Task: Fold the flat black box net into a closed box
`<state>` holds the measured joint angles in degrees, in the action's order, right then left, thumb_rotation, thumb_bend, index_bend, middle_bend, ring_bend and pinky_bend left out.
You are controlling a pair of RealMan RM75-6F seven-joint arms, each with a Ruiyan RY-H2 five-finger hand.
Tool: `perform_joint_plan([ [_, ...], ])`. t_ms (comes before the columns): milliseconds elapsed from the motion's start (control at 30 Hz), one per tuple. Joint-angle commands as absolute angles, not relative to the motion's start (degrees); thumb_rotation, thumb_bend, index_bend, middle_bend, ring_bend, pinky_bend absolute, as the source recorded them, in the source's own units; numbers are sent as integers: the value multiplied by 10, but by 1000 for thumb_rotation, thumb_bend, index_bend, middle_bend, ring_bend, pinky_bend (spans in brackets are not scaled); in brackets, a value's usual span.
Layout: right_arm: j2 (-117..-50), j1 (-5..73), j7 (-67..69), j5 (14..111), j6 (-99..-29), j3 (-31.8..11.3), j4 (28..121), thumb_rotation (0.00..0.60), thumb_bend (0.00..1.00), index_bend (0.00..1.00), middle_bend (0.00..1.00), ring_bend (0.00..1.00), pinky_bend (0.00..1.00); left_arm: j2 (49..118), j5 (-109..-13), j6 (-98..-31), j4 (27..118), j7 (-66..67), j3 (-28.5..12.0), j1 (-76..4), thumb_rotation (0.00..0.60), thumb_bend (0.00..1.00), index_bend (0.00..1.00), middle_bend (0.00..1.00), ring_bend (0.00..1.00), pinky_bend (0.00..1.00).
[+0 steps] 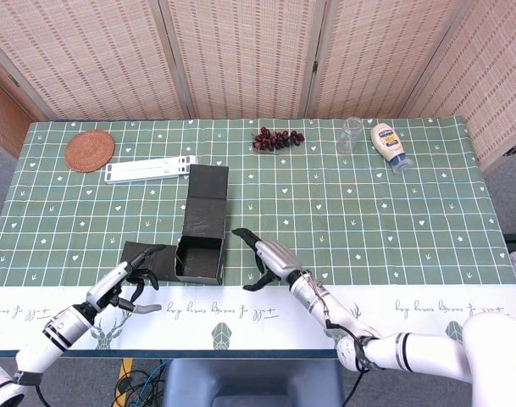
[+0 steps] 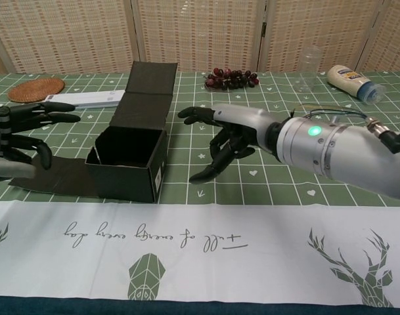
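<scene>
The black box (image 1: 199, 258) (image 2: 129, 165) stands open-topped near the table's front, left of centre. Its long lid flap (image 1: 207, 197) (image 2: 146, 93) slopes up and away from the back wall. A side flap (image 1: 142, 258) (image 2: 54, 177) lies flat on the cloth to the box's left. My left hand (image 1: 122, 283) (image 2: 17, 139) hovers with fingers spread over that side flap's outer end, holding nothing. My right hand (image 1: 270, 258) (image 2: 231, 136) is open just right of the box, fingers spread, apart from the box and lid.
Along the back of the table are a woven coaster (image 1: 90, 150), a white flat bar (image 1: 152, 170), dark grapes (image 1: 277, 138), a clear glass (image 1: 351, 134) and a mayonnaise bottle (image 1: 390, 146). A white runner (image 2: 206, 243) covers the front edge.
</scene>
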<state>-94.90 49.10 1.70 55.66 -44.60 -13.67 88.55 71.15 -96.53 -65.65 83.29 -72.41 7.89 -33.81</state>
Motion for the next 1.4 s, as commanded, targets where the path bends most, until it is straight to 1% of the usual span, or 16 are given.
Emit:
perform_joint_plan([
  [33, -955, 478, 1, 518, -465, -128, 904, 600, 0, 0, 17, 681, 1000, 712, -967, -657, 835, -723, 79, -339, 600, 142, 34, 39, 452, 776],
  [167, -985, 477, -2, 473, -477, -136, 901, 600, 0, 0, 17, 680, 1000, 710, -968, -658, 838, -721, 79, -340, 600, 142, 34, 39, 453, 776],
  [400, -1045, 492, -14, 434, -490, -158, 862, 600, 0, 0, 17, 680, 1000, 704, -967, -663, 839, -726, 81, -336, 600, 142, 34, 39, 452, 776],
  [633, -1104, 511, -30, 441, -506, -177, 802, 600, 0, 0, 18, 680, 1000, 698, -968, -670, 835, -736, 84, -332, 600, 142, 34, 39, 453, 776],
  [1033, -1185, 538, -36, 460, -505, -208, 708, 600, 8, 0, 57, 680, 1000, 690, -970, -681, 827, -753, 89, -324, 600, 142, 34, 39, 452, 776],
  [1133, -1201, 543, -42, 465, -505, -211, 687, 600, 45, 0, 87, 680, 1000, 689, -970, -684, 825, -757, 90, -321, 600, 142, 34, 39, 453, 776],
  [1233, -1216, 547, -50, 471, -509, -214, 667, 600, 102, 0, 132, 681, 1000, 687, -969, -690, 825, -757, 88, -317, 600, 143, 34, 39, 453, 776],
  [1333, -1228, 549, -55, 473, -516, -223, 649, 600, 240, 21, 195, 695, 1000, 684, -963, -702, 826, -750, 84, -310, 600, 142, 39, 39, 458, 779],
  [1400, -1229, 547, -52, 474, -518, -232, 646, 600, 337, 101, 251, 715, 1000, 682, -953, -714, 828, -739, 76, -302, 600, 142, 51, 39, 463, 787],
])
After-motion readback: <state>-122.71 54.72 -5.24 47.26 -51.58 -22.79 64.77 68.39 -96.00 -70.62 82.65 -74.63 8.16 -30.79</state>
